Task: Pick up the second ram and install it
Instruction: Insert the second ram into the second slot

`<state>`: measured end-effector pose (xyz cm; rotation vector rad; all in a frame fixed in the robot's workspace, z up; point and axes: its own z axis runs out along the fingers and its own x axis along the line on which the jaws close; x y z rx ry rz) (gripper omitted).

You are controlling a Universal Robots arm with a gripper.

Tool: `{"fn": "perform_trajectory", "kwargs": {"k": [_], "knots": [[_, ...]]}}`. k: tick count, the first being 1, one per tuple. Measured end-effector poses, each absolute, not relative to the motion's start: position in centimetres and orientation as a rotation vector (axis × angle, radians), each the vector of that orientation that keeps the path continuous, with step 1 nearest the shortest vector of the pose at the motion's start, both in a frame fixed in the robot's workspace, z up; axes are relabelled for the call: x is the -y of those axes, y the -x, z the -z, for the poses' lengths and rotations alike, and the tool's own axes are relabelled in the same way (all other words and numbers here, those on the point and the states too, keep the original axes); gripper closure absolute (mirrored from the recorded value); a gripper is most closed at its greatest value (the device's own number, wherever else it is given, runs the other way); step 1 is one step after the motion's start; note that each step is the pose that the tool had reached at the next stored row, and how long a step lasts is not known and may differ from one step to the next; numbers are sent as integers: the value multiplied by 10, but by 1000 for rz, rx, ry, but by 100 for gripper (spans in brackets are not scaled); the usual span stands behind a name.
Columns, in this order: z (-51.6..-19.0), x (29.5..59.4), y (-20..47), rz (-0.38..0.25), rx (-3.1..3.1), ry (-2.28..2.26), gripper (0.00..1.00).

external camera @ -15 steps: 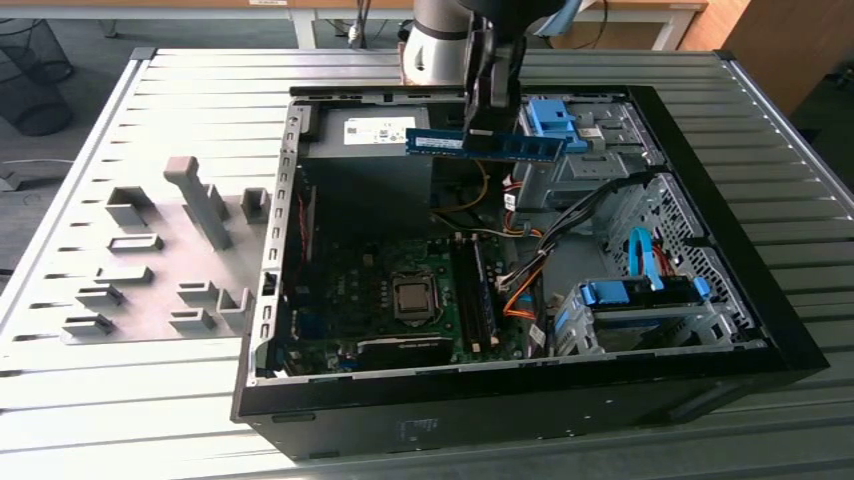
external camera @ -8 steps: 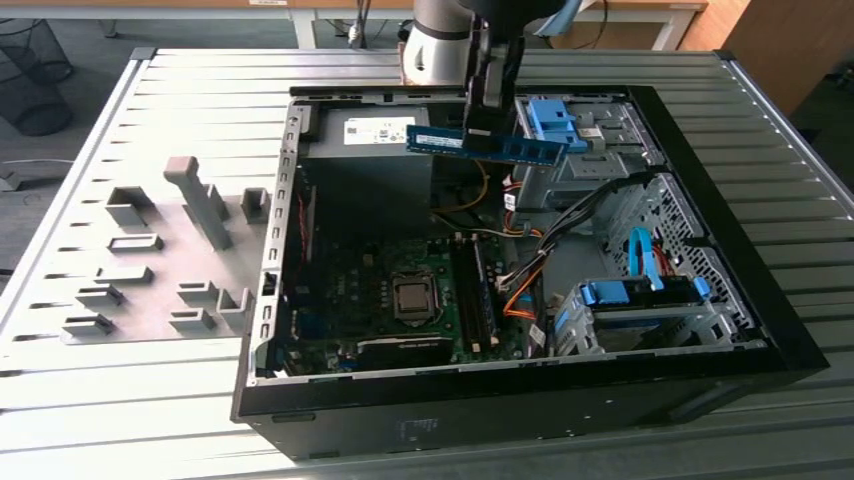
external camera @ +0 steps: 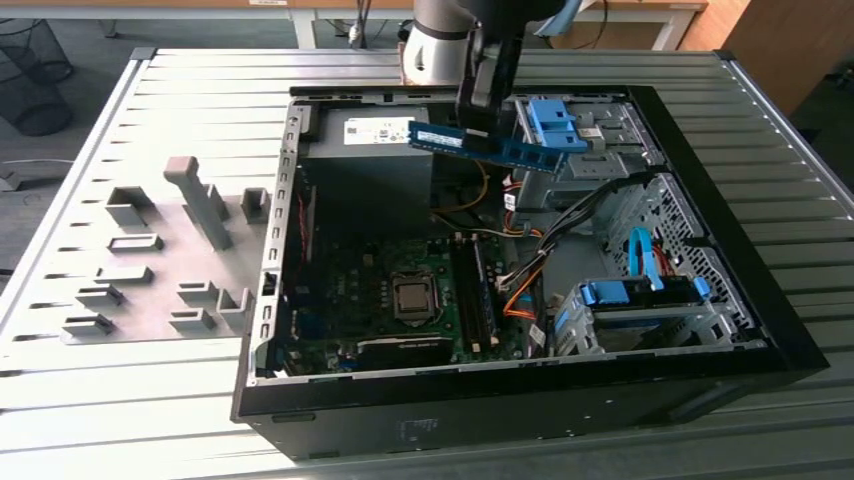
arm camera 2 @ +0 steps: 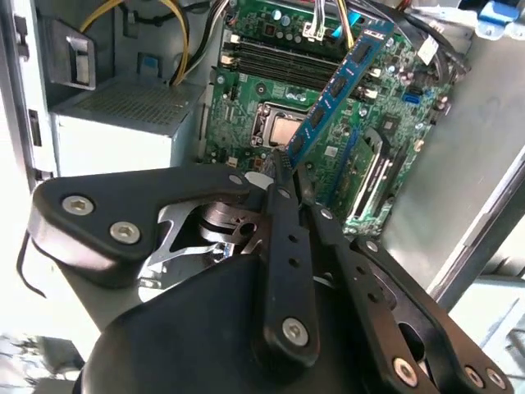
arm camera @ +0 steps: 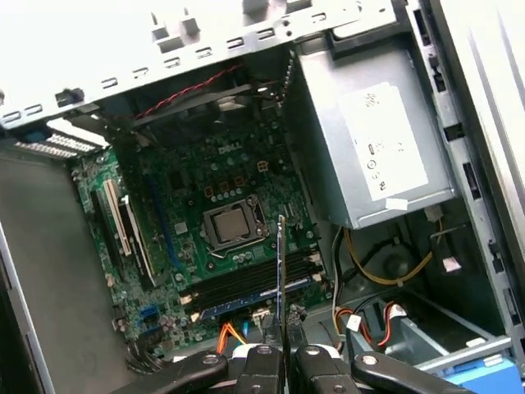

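Claw (external camera: pixel 483 112) clamped on the second ram (external camera: pixel 497 146), fingers pressed together near the middle of the stick. In the exterior view the stick hangs in the air above the open computer case (external camera: pixel 747 330), over the power supply (external camera: pixel 367 150) and just beside the blue drive-bay clip (external camera: pixel 550 122); it touches nothing but the claw.

Long axis: roughly level, running from the power supply side toward the drive bays, one flat face toward the camera.

In the second wrist view the second ram (arm camera 2: pixel 332 86) sticks straight out from the claw (arm camera 2: pixel 287 168), blue board with dark chips, pointing away over the motherboard (arm camera 2: pixel 271 115). In the first wrist view the second ram (arm camera: pixel 280 263) shows edge-on as a thin line rising from the claw (arm camera: pixel 280 332).

Memory slots (arm camera: pixel 254 283) lie directly below the stick, beside the processor socket (arm camera: pixel 234 223). The stick's edge crosses the slots' run rather than lining up with it. Judgement: held well clear of the slots, not yet seated.
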<state>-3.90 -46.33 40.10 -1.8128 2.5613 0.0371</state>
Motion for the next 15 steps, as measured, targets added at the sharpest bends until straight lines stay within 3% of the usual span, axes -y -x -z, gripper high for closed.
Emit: {"fn": "perform_trajectory", "kwargs": {"k": [15], "knots": [[-397,463,39,-35,-2780,1448,86]]}}
